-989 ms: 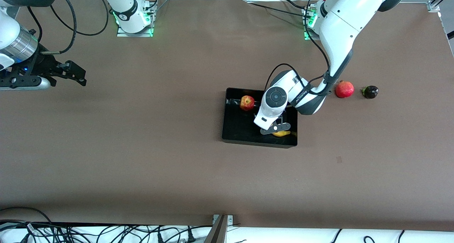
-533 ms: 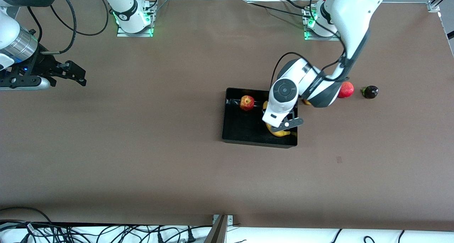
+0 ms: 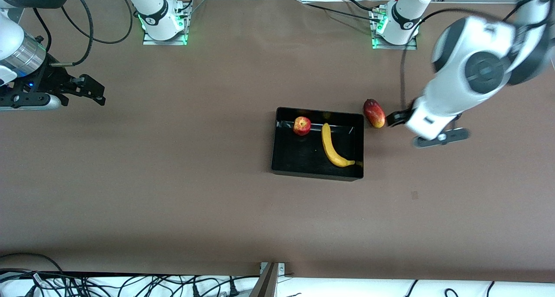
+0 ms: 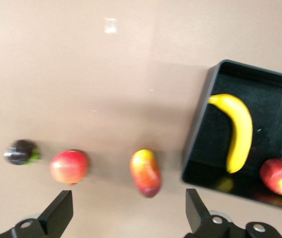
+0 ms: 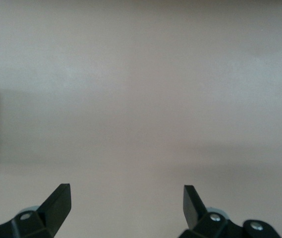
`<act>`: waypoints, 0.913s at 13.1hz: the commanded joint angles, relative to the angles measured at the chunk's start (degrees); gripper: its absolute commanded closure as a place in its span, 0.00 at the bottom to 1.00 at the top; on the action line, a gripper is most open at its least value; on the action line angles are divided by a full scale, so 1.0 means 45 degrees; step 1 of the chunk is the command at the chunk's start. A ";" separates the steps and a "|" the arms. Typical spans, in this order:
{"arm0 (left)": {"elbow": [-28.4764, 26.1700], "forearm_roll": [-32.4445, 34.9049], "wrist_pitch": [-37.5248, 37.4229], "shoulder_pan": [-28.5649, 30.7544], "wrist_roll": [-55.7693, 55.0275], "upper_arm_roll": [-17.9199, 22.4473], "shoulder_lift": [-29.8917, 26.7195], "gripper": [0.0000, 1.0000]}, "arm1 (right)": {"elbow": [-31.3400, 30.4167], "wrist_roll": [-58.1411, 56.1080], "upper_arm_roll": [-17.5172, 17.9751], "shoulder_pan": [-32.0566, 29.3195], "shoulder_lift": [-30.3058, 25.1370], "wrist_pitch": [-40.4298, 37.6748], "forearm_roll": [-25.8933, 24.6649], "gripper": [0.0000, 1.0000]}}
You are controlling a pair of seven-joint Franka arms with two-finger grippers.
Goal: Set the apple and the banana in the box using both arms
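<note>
The black box [image 3: 299, 158] lies mid-table. The apple [image 3: 301, 125] and the banana [image 3: 333, 146] lie inside it, apart from each other. My left gripper [image 3: 416, 128] is open and empty, raised over the table beside the box toward the left arm's end. In the left wrist view the left gripper [image 4: 128, 215] has its jaws wide apart, with the box [image 4: 200, 124], banana [image 4: 240, 131] and apple [image 4: 279, 177] below. My right gripper [image 3: 93, 91] waits open over bare table at the right arm's end; it also shows in the right wrist view [image 5: 126, 206].
A red-yellow mango [image 3: 374, 113] lies just outside the box toward the left arm's end. The left wrist view shows the mango [image 4: 145, 172], a red pomegranate [image 4: 69, 166] and a small dark fruit [image 4: 22, 151] in a row. The left arm hides the last two in the front view.
My left gripper has let go of the banana, risen out of the box and swung toward the left arm's end. The banana now lies uncovered in the box. The right arm has not moved.
</note>
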 commanded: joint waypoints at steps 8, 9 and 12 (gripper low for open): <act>-0.0418 -0.0405 -0.0732 0.0007 0.6839 0.3582 -0.2842 0.00 | 0.0184 -0.0089 0.0161 -0.0169 0.0077 -0.0028 -0.0123 0.00; -0.0399 -0.0424 -0.0712 0.0007 0.6741 0.3485 -0.2842 0.00 | 0.0184 -0.0089 0.0161 -0.0188 0.0077 -0.0028 -0.0123 0.00; -0.0049 -0.0405 -0.0712 0.0085 0.5846 0.2783 -0.2842 0.00 | 0.0184 -0.0089 0.0161 -0.0188 0.0077 -0.0028 -0.0123 0.00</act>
